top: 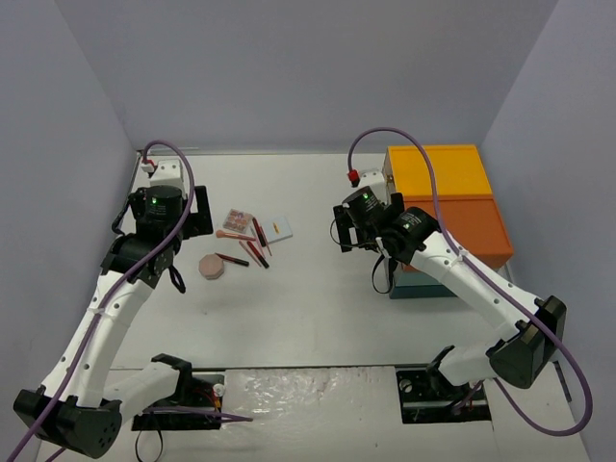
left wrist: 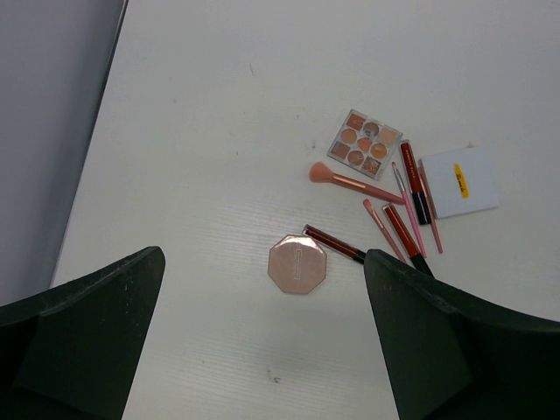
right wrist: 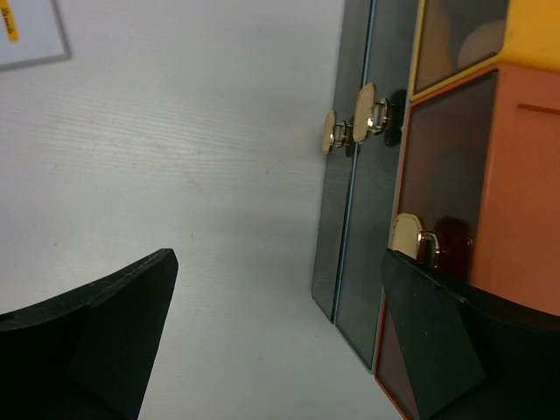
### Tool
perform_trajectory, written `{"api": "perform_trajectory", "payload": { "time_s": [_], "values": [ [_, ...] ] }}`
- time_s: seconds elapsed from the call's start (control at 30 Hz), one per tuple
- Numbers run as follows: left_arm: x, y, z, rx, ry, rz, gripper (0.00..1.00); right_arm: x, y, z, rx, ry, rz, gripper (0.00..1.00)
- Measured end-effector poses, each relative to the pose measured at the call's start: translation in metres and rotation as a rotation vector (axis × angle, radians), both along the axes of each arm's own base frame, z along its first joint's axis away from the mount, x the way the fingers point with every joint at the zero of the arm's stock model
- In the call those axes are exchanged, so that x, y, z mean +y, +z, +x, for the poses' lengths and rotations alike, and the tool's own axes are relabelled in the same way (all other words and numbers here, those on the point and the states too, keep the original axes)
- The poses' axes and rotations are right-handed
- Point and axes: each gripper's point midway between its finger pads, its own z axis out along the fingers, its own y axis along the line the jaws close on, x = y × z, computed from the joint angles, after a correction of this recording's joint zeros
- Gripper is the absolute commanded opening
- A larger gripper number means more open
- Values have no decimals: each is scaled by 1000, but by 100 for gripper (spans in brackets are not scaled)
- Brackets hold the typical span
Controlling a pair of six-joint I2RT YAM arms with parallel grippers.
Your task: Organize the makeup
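Now both tools hang spread, empty: left tool above the octagonal compact on the worktop, right tool beside the drawer knobs of the box. Farther off, thin pencils crowd against the palette; a careless pinch there could catch two or roll them away.

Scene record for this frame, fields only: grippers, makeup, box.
left gripper: open, empty, above the pink compact
right gripper: open, empty, near the box, its drawer knobs in view
makeup: all loose on the table, on the left arm's side
cluster: palette, brush, red tubes and pencils, white card
pink compact: apart from the cluster, dark red tube beside it
box: on the right arm's side, away from the makeup
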Motion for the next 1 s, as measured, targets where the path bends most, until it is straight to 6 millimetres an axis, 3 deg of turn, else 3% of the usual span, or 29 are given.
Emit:
{"api": "perform_trajectory", "payload": {
  "time_s": [0.23,0.63,1.0],
  "values": [
    [1,-7,0,29,3,10,97,-15,8,0,-39,-52,-44,100],
    [1,-9,1,35,8,11,97,-23,8,-1,-43,-64,-88,100],
    [3,-10,0,41,20,15,97,-22,-11,0,-3,-54,-140,100]
  ]
}}
